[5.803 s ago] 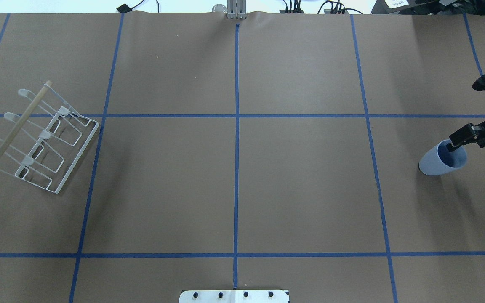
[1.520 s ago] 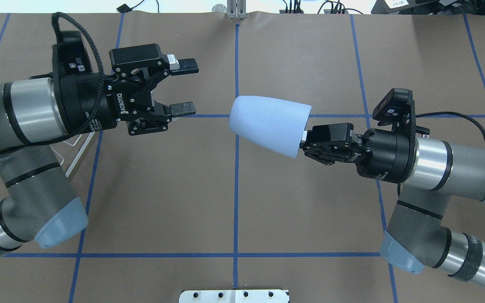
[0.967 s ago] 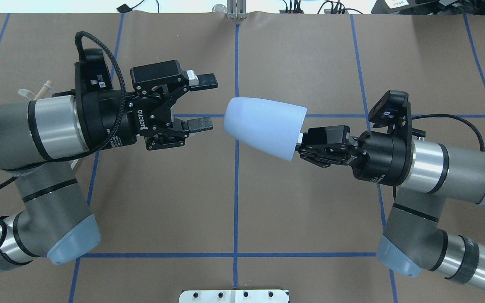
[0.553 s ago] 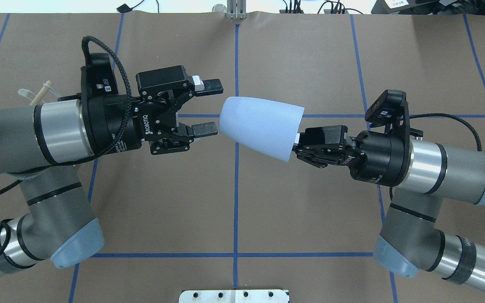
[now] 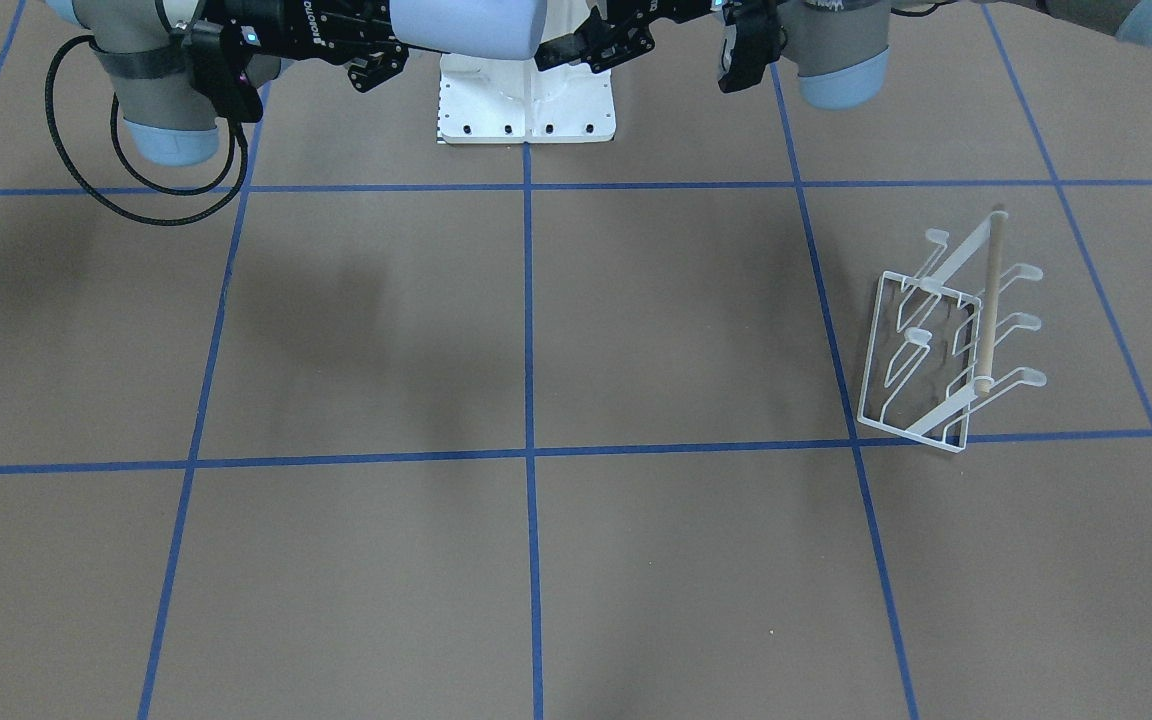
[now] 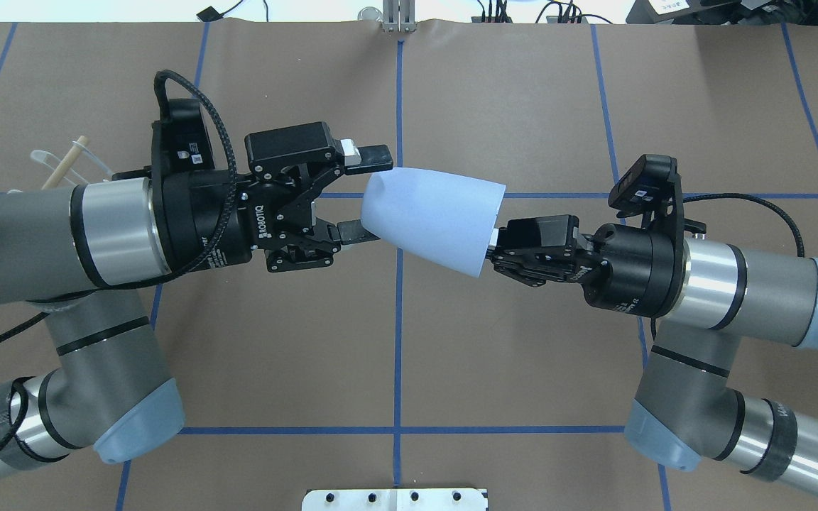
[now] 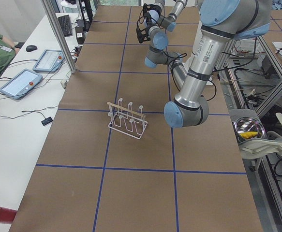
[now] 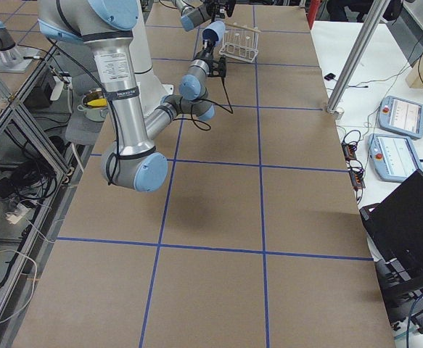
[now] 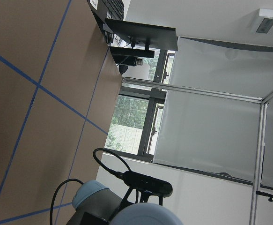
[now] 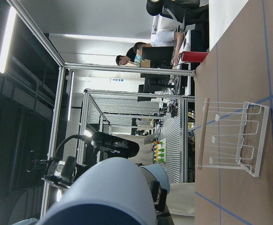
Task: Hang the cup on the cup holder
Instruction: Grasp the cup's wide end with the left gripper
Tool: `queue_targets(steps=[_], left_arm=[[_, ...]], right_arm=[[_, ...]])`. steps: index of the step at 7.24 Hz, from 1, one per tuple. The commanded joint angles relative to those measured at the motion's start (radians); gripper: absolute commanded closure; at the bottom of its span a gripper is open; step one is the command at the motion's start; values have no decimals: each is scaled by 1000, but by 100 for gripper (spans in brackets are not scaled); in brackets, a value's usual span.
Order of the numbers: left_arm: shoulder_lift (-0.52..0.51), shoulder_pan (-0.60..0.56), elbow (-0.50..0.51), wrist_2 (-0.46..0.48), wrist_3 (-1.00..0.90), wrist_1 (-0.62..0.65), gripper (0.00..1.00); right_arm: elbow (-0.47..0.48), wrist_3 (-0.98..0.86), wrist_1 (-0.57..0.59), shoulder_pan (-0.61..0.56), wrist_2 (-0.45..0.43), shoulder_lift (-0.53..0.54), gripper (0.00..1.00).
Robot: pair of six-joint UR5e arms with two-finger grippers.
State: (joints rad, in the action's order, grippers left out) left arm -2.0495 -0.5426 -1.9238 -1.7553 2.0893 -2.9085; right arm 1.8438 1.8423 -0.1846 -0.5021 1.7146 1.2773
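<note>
Since 0.6 s ago the left gripper has moved in — its spread fingers now bracket the base of the cup, contact unclear. The right gripper fingers pinch the rim; cup held sideways in mid-air above the desk centre. The cup holder stands well apart on the desk's left side.

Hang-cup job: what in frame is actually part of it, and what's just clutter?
Part of the job:
- cup, gripped at its rim by the right gripper
- left gripper, open, jaws either side of the cup's base
- cup holder, on the table

Lying about:
- two teach pendants and a mouse on the side bench
- steel bowl
- monitor and keyboard
</note>
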Motion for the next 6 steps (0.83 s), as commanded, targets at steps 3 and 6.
queue_targets(steps=[3, 6], left_arm=[[-1, 15, -4, -1, -2, 0, 3], [2, 15, -6, -4, -9, 0, 51]], right_arm=[[-2, -9, 1, 16, 0, -6, 100], [1, -8, -3, 19, -1, -3, 100]])
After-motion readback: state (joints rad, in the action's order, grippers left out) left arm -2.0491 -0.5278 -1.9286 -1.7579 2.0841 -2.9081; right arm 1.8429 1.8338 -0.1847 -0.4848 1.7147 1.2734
